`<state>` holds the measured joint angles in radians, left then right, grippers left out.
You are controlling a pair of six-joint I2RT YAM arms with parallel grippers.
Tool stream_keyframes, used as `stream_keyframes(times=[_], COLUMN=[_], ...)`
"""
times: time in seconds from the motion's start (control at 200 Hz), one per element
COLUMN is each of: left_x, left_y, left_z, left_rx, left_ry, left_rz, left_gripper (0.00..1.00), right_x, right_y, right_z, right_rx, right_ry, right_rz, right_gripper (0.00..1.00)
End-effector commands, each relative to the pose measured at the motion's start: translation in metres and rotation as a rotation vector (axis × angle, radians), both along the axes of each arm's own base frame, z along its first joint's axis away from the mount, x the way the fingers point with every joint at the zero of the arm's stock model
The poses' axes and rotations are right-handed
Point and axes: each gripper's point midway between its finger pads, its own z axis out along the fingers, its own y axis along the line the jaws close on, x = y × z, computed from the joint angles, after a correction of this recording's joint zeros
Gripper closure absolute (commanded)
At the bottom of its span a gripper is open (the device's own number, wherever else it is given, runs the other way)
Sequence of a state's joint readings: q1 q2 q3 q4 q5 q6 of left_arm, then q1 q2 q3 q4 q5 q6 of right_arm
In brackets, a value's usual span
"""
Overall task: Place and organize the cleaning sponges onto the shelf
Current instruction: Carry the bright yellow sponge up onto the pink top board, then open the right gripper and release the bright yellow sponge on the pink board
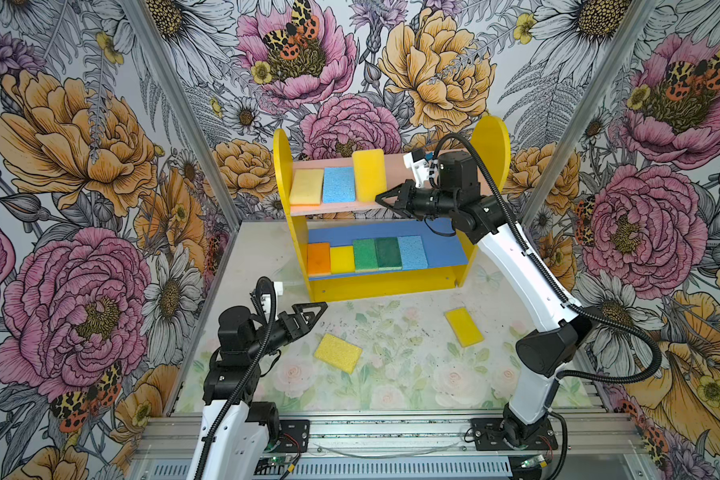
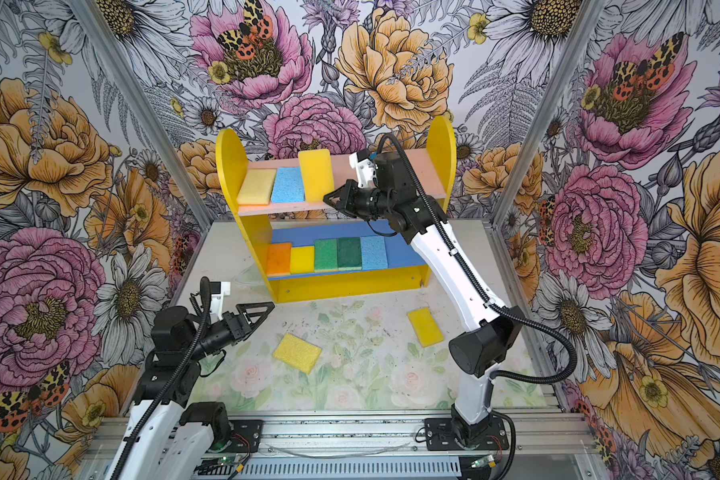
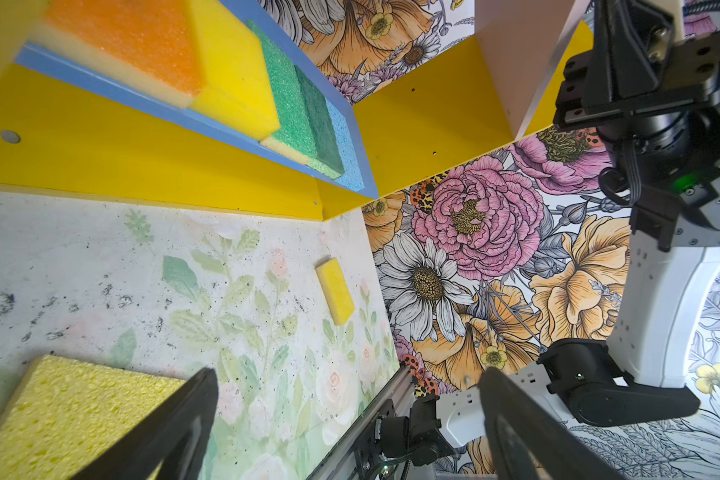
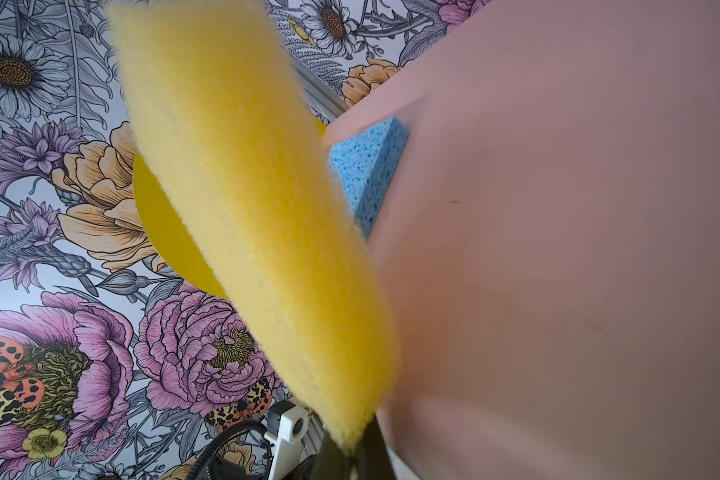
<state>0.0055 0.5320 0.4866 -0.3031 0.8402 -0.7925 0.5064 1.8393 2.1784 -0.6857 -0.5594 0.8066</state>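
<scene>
Up on the shelf, the right gripper is clamped tight on one end of the held yellow sponge, which stands tilted over the pink upper board, close beside the light blue sponge. Left of that lies the pale yellow sponge, flat and close to the yellow side panel. To the right of the held sponge the board is bare, though the right arm's own wrist hangs over that stretch.

Below, the blue lower board carries a tight row along its front edge: the orange sponge, the small yellow sponge, the green sponge, the dark green sponge and the second light blue sponge. Its right end is open.

On the table two pads lie loose and well apart: the porous yellow sponge near the left arm, and the smooth yellow sponge near the right arm's base. The floral surface between them is open.

The left gripper hovers with jaws spread wide and empty, near the shelf's lower left corner, just beyond the porous pad. Flowered walls close in on both sides.
</scene>
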Motion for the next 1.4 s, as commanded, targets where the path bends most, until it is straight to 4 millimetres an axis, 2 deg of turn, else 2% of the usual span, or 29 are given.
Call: stream_keyframes(times=[0.0, 0.12, 0.26, 0.39, 0.68, 0.87, 1.026, 1.131, 1.261, 1.396], left_x=[0.000, 0.002, 0.002, 0.003, 0.003, 0.005, 0.005, 0.006, 0.006, 0.006], left_y=[0.001, 0.002, 0.003, 0.003, 0.004, 0.005, 0.006, 0.007, 0.007, 0.008], left_z=[0.009, 0.008, 0.008, 0.008, 0.009, 0.009, 0.009, 0.008, 0.008, 0.009], left_rx=[0.003, -0.002, -0.008, -0.009, -0.011, -0.016, -0.017, -0.019, -0.022, -0.022], left_ry=[-0.036, -0.031, -0.029, -0.028, -0.030, -0.030, -0.031, -0.031, -0.031, -0.032], left_rz=[-0.010, -0.008, -0.006, -0.005, -0.003, 0.000, 0.005, 0.007, 0.007, 0.012], left_gripper=[0.01, 0.01, 0.01, 0.01, 0.01, 0.01, 0.01, 0.01, 0.01, 0.01], right_x=[-0.004, -0.001, 0.002, 0.003, -0.009, -0.026, -0.038, -0.033, -0.031, -0.023], right_y=[0.000, 0.000, 0.000, 0.000, -0.013, -0.021, -0.029, -0.033, -0.031, -0.029], right_z=[0.021, 0.019, 0.016, 0.015, 0.017, 0.021, 0.013, 0.008, 0.025, 0.032], right_rx=[0.035, 0.031, 0.029, 0.028, 0.005, -0.012, -0.040, -0.042, -0.024, -0.020], right_ry=[-0.032, -0.026, -0.020, -0.018, -0.037, -0.060, -0.061, -0.046, -0.087, -0.111], right_rz=[0.006, -0.002, -0.013, -0.016, -0.053, -0.070, -0.084, -0.092, -0.092, -0.097], right_gripper=[0.95, 0.88, 0.71, 0.62, 0.58, 0.51, 0.43, 0.42, 0.42, 0.42])
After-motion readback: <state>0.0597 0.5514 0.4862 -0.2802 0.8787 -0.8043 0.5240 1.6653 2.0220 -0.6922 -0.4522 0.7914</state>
